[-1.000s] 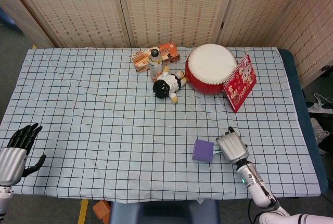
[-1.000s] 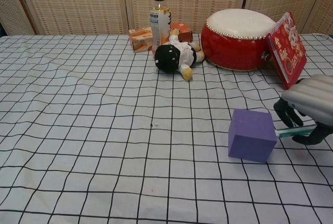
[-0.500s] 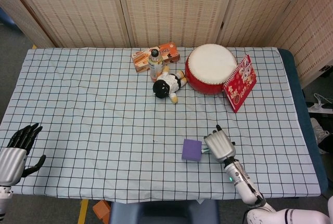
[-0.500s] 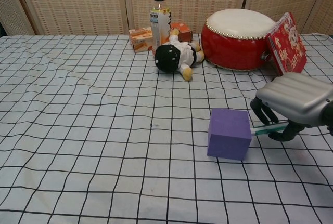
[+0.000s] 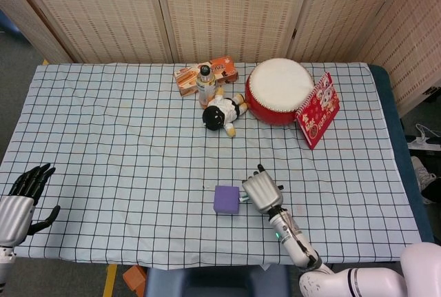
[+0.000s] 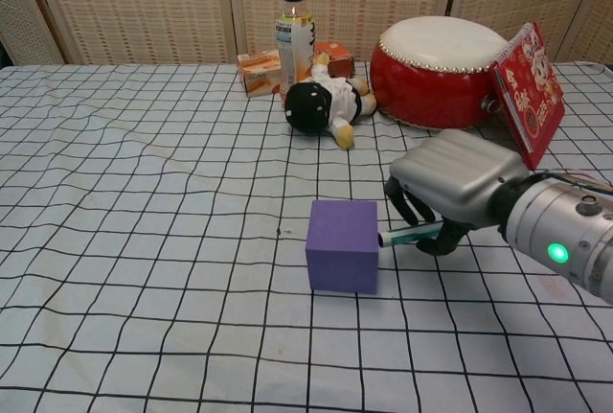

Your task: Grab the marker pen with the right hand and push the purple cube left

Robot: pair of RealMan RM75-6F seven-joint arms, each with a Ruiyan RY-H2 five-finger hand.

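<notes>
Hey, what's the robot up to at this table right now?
The right hand grips a marker pen and has its tip against the right side of the purple cube, which sits near the front middle of the checked cloth. The left hand rests open at the table's front left corner, holding nothing.

A table (image 5: 386, 173) is covered by a white cloth with a black grid (image 5: 124, 145). Toward twelve o'clock on the cloth, an orange box (image 5: 186, 76), a bottle (image 5: 205, 85), a panda doll (image 5: 224, 113), a red drum (image 5: 279, 90) and a red booklet (image 5: 318, 109) are clustered. Toward six o'clock, a purple cube (image 5: 226, 200) is seen resting on the cloth.
</notes>
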